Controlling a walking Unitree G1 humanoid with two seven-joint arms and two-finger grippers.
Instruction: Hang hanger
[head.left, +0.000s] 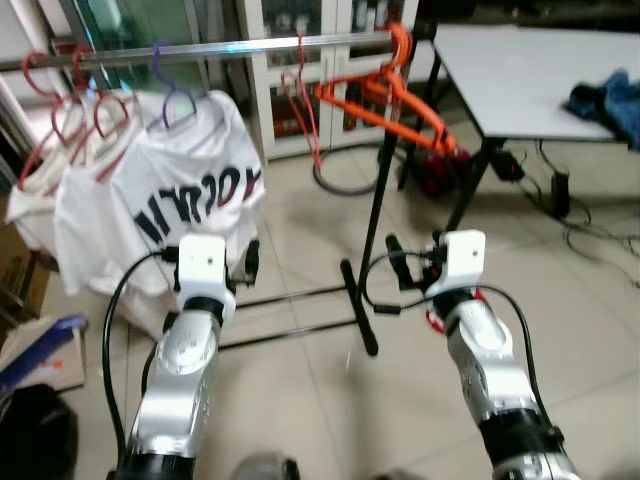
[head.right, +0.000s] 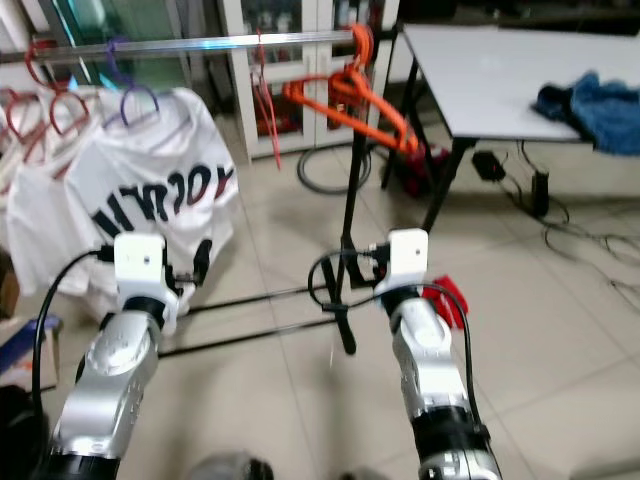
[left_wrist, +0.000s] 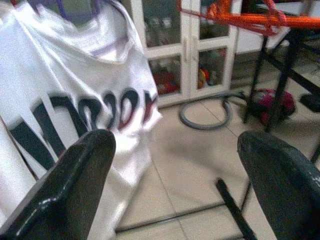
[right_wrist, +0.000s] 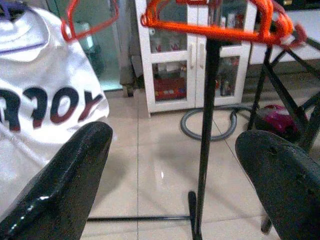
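Both claws, left claw (left_wrist: 172, 165) and right claw (right_wrist: 172, 165), I see raised, wide open, empty; orange hanger (head.left: 385, 95) hooked on rail (head.left: 200, 50) at 12 o'clock.

The chrome clothes rail (head.left: 200, 50) runs off the frame's left edge; lettering on the white printed T-shirt (head.left: 185, 190) appears backwards.
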